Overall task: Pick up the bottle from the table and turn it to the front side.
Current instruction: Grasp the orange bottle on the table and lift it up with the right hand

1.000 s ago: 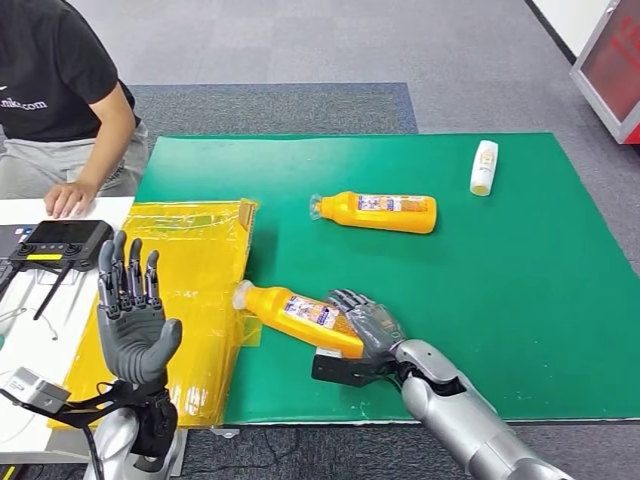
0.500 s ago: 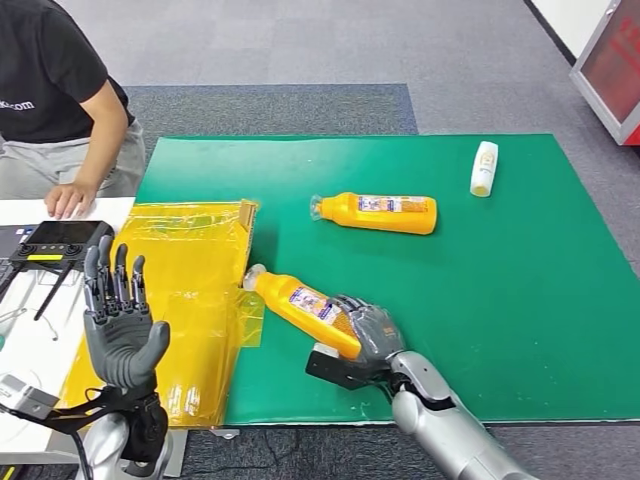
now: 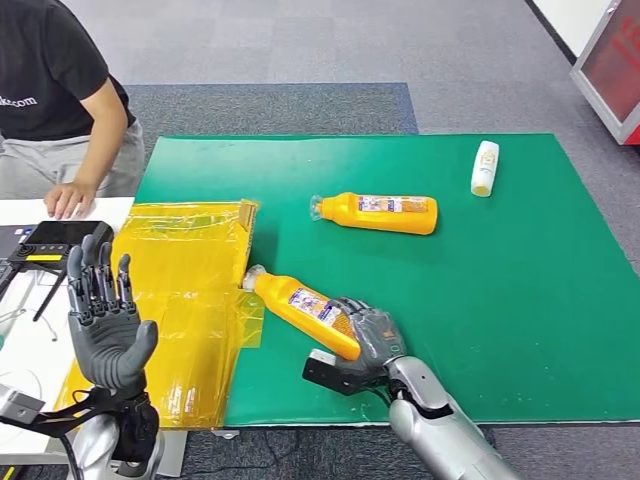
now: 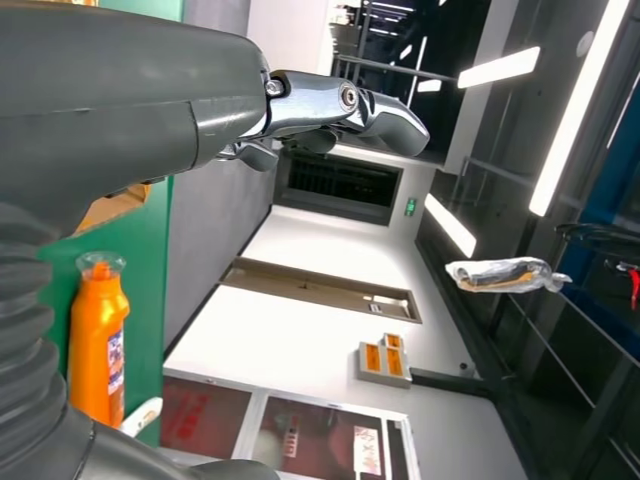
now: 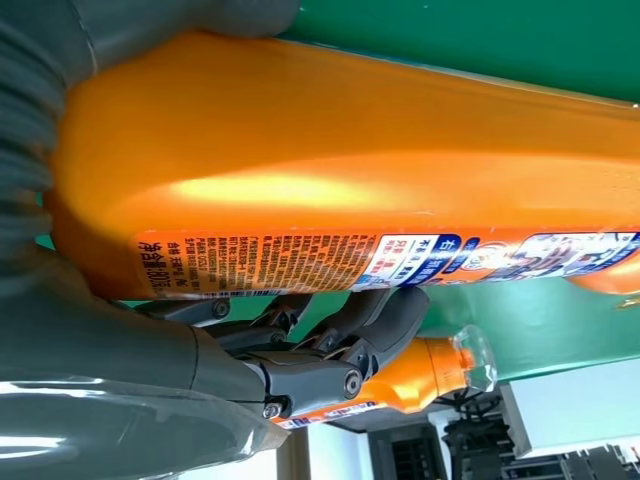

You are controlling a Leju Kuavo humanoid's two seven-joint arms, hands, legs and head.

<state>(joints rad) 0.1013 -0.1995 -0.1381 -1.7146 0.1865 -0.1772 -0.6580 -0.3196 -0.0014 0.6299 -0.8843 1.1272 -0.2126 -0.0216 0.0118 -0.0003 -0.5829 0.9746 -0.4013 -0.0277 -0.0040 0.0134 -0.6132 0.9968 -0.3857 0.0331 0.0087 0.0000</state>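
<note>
Nearest, the left hand [image 3: 106, 325] is raised upright, palm showing, fingers apart and holding nothing. The right hand [image 3: 367, 335] lies low over the green table mat [image 3: 513, 300], fingers wrapped around the base of the orange plastic bottle [image 3: 302, 308], whose capped neck tilts toward the cardboard box wrapped in yellow tape. Farther off, a second orange bottle [image 3: 376, 212] lies flat.

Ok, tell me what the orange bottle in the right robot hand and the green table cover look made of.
Orange bottle: probably glossy plastic, given the bright sheen along its side, with a printed paper or film label. Green table cover: a flat matte mat, possibly rubber or felt; no glare shows.
</note>
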